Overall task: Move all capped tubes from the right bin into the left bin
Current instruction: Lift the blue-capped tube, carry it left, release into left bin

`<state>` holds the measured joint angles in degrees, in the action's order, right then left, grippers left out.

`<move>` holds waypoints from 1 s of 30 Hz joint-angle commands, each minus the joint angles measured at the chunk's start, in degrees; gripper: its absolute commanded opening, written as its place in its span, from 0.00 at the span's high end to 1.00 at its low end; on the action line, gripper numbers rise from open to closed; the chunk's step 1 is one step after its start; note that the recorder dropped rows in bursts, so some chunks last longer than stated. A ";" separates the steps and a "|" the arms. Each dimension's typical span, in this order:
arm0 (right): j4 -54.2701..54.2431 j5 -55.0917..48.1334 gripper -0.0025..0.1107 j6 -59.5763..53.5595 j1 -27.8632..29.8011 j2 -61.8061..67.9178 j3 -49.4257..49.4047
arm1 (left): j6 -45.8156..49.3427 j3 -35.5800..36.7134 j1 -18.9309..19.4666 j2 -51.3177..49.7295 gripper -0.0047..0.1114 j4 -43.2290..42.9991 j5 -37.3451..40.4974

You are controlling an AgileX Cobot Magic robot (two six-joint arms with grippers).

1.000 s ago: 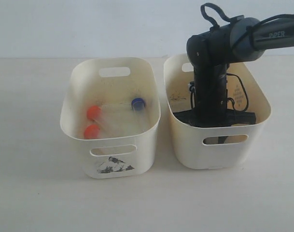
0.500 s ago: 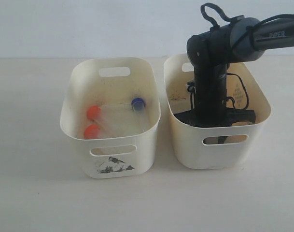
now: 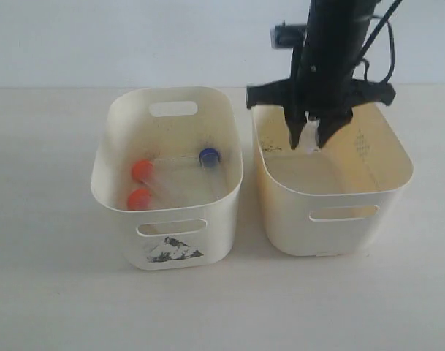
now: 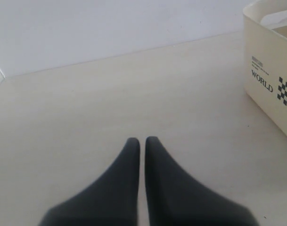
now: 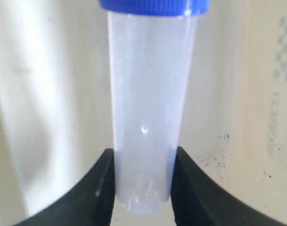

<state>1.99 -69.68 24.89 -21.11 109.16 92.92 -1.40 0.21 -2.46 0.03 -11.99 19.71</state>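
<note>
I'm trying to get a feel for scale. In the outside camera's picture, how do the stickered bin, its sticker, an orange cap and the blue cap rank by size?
1. The left bin.
2. Its sticker.
3. The orange cap and the blue cap look about alike, so I won't rank them.

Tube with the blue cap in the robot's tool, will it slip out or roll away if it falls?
It might slip: the tube looks smooth and the tool pinches only the end away from its cap. It looks empty, so probably light. Being round, it would likely roll if dropped, though the bin below should catch it.
</note>
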 commanded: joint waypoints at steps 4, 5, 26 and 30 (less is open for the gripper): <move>-7.22 -0.28 0.98 -0.40 -0.09 -12.30 5.10 | -0.58 -0.21 -0.08 -0.03 0.92 0.21 -0.28; -12.04 0.18 0.98 -1.63 -0.09 -13.28 5.10 | -0.58 -0.21 -0.08 -0.03 0.92 0.21 -0.28; -20.99 13.14 0.60 -24.89 -11.42 -1.31 5.10 | -0.58 -0.21 -0.08 -0.03 0.92 0.21 -0.28; -16.41 11.23 0.96 -22.79 -11.42 -0.95 5.10 | -0.58 -0.21 -0.08 -0.03 0.92 0.21 -0.28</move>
<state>-17.52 -57.10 0.47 -32.49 108.77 97.65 -1.40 0.21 -2.46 0.03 -11.99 19.71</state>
